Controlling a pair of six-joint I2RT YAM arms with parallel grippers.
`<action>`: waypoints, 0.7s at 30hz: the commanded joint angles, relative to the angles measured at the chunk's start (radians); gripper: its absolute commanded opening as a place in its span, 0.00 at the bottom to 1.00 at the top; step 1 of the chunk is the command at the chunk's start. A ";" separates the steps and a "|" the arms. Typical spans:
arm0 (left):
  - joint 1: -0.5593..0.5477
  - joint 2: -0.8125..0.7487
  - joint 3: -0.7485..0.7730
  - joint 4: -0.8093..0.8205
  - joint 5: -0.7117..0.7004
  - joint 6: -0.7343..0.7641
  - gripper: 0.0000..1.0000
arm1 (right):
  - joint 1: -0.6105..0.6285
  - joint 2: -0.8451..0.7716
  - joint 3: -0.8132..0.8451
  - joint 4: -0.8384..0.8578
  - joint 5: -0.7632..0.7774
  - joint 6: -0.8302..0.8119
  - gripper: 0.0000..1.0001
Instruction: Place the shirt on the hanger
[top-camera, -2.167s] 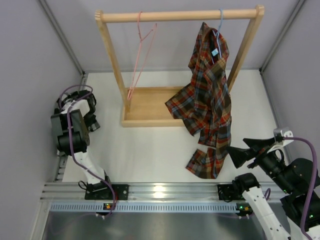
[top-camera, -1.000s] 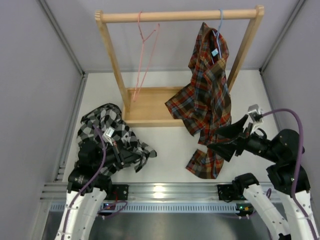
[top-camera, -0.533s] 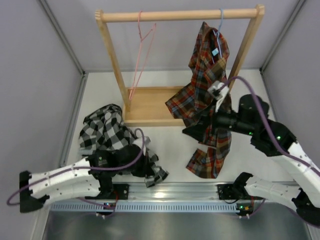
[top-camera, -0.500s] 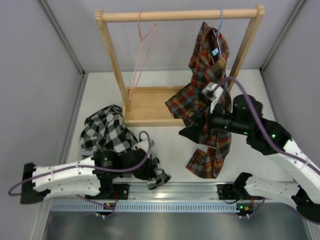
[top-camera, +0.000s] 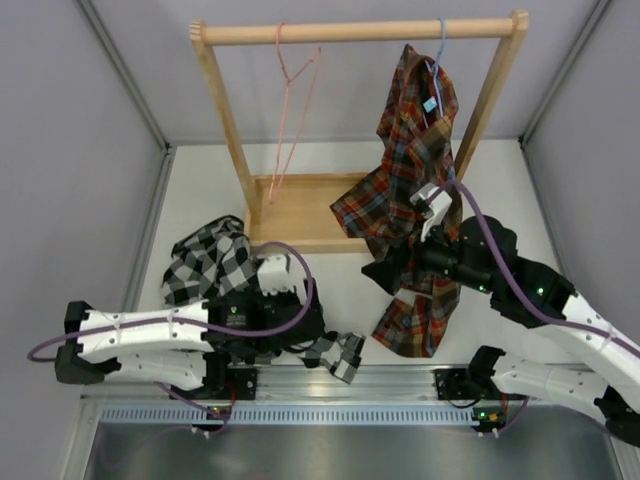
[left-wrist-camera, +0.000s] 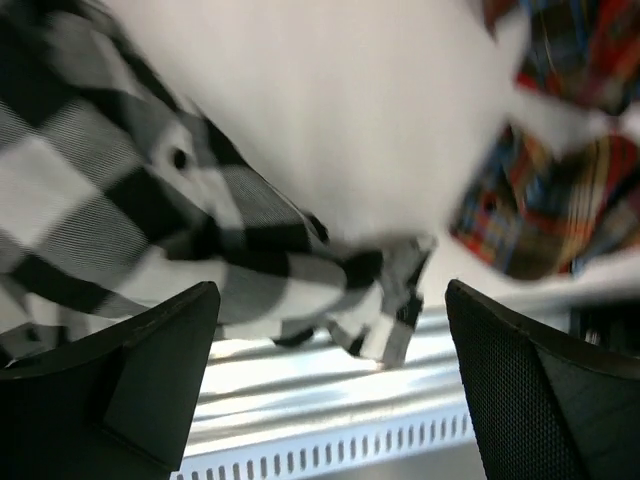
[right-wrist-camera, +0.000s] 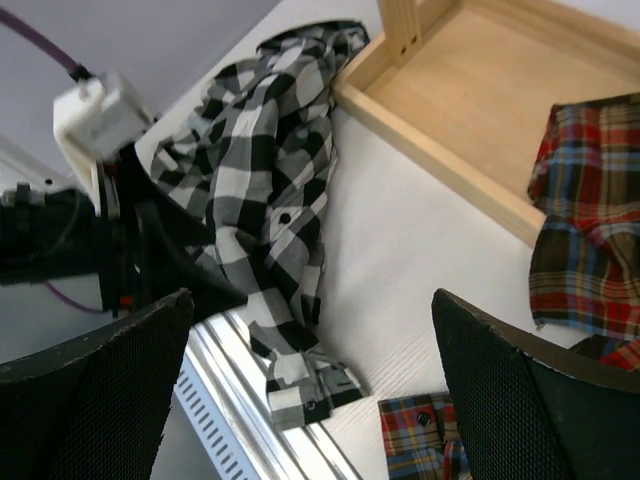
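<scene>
Shirt (top-camera: 210, 262) cuff shifted right; left tool (left-wrist-camera: 332, 290), right tool (right-wrist-camera: 312, 295) both released; plaid shirt (top-camera: 415, 190) hem over tray (top-camera: 295, 210).

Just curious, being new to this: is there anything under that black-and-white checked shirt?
The shirt lies crumpled on the white table. Nothing sticks out from beneath it, but the heap covers that patch, and the left arm hides part of it from above.

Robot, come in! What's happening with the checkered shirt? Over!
Both open: left gripper over black-and-white checked button shirt, right gripper hovering. Shirt crumpled on white table; thin pink wire hanger bare on wooden rail. Red plaid shirt hangs clear.
</scene>
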 joint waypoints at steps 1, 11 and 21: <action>0.179 -0.003 0.111 -0.426 -0.247 -0.207 0.98 | 0.012 -0.036 -0.003 0.064 0.093 -0.004 0.99; 1.126 0.106 0.045 0.127 0.087 0.610 0.98 | 0.012 -0.015 -0.043 0.119 0.031 0.017 0.99; 1.157 0.159 0.042 0.299 0.323 0.684 0.96 | 0.014 -0.027 -0.089 0.168 -0.026 0.016 0.99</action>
